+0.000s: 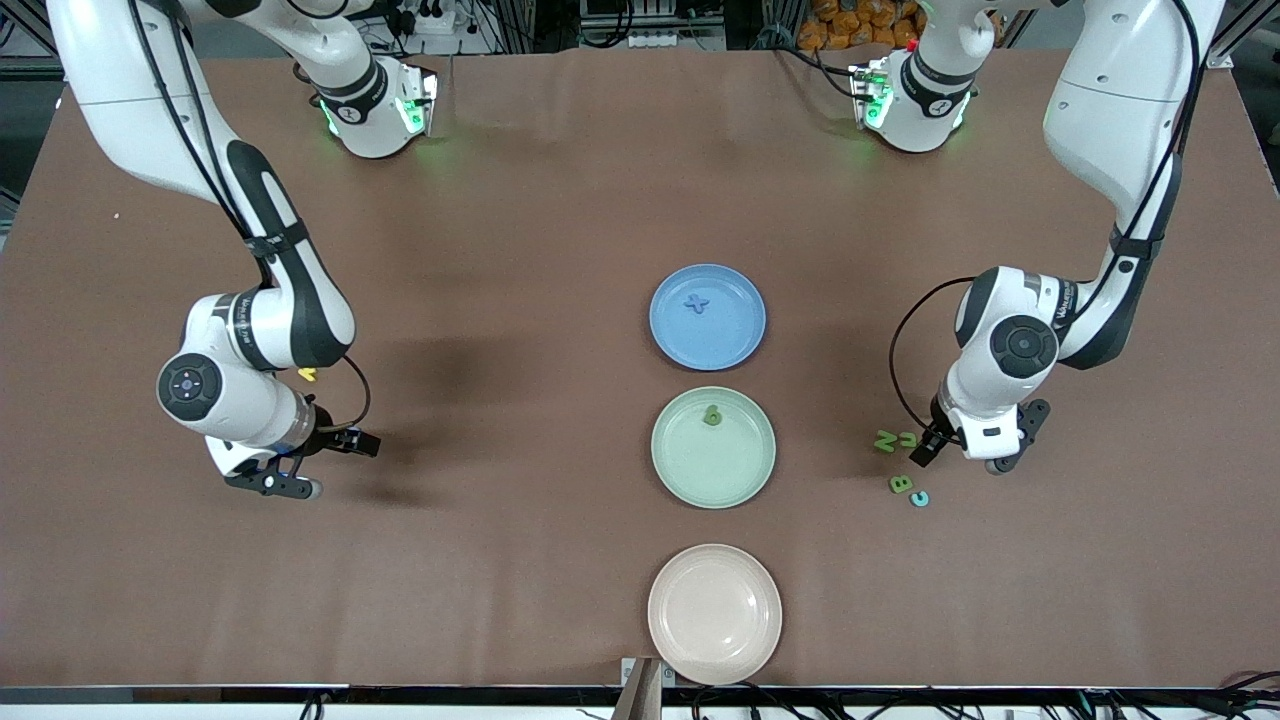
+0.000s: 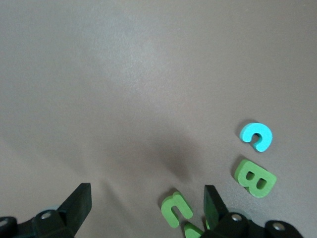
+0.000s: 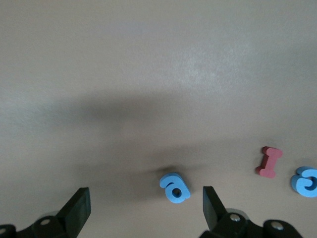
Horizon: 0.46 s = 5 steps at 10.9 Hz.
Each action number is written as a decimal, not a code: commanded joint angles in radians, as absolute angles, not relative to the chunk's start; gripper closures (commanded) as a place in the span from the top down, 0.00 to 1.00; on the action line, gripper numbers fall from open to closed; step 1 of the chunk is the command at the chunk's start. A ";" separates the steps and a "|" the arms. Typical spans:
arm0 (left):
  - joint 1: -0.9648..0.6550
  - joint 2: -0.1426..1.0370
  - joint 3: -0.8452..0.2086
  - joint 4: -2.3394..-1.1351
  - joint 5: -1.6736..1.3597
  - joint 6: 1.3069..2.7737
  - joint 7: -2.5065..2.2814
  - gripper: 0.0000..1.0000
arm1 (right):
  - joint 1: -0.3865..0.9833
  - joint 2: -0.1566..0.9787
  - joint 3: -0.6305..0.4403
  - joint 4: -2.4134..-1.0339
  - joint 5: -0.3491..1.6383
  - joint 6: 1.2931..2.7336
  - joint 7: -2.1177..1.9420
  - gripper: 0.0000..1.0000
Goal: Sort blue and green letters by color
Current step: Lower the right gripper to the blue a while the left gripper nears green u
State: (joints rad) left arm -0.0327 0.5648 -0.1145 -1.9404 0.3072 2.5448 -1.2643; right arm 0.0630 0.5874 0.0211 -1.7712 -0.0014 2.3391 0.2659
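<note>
Letters, green: three lie on the tabletop toward the left arm's end, at about 3 o'clock from the green plate (image 1: 715, 470) in the front view: an N (image 1: 885, 441), a curved one (image 2: 176, 209) just beside it, and a B (image 2: 255, 177) nearer to the front camera.
Letters, blue: an a (image 3: 174, 187) lies on the tabletop under the right arm, with another blue letter (image 3: 307, 181) near it at the frame's edge.
Letters already placed: a blue x (image 1: 697, 303) lies on the blue plate (image 1: 735, 335), and one green letter (image 1: 712, 414) lies near the 12 o'clock rim of the green plate.
Not to sort: turquoise c (image 2: 256, 136) touching or almost touching the B, red I (image 3: 268, 161), yellow letter (image 1: 307, 375); the pink plate (image 1: 714, 613) is at 6 o'clock from the green plate.
Left tool (image 2: 146, 191): spread wide, holds nothing, low over the green group, one finger close to the curved letter.
Right tool (image 3: 143, 193): spread wide, holds nothing, over the blue a.
Handling: the letters look like foam, so probably very light, soft and a little springy, not fragile; they are thin and flat and may slide away when pushed.
Where to hold: I think across a narrow stroke, fingers down to the tabletop on both sides, for example the back of the curved letter or the stem of the a.
Risk: the N lies so close that it could be pinched together with its neighbour.
</note>
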 commanded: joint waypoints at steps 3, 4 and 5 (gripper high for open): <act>-0.028 0.620 -0.124 -1.933 0.307 2.624 -1.469 1.00 | 0.015 0.591 0.037 -1.880 -0.023 2.503 0.177 1.00; -0.026 0.620 -0.124 -1.928 0.279 2.626 -1.480 1.00 | 0.011 0.592 0.037 -1.899 -0.023 2.519 0.166 1.00; -0.032 0.620 -0.124 -1.918 0.253 2.626 -1.489 1.00 | 0.011 0.595 0.037 -1.922 -0.023 2.551 0.166 1.00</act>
State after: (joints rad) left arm -0.0328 0.6148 -0.1187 -1.9404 0.3006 2.6152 -1.4508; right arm 0.0367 0.5997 0.0204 -1.8633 -0.0023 2.4856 0.1854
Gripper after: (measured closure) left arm 0.000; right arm 0.000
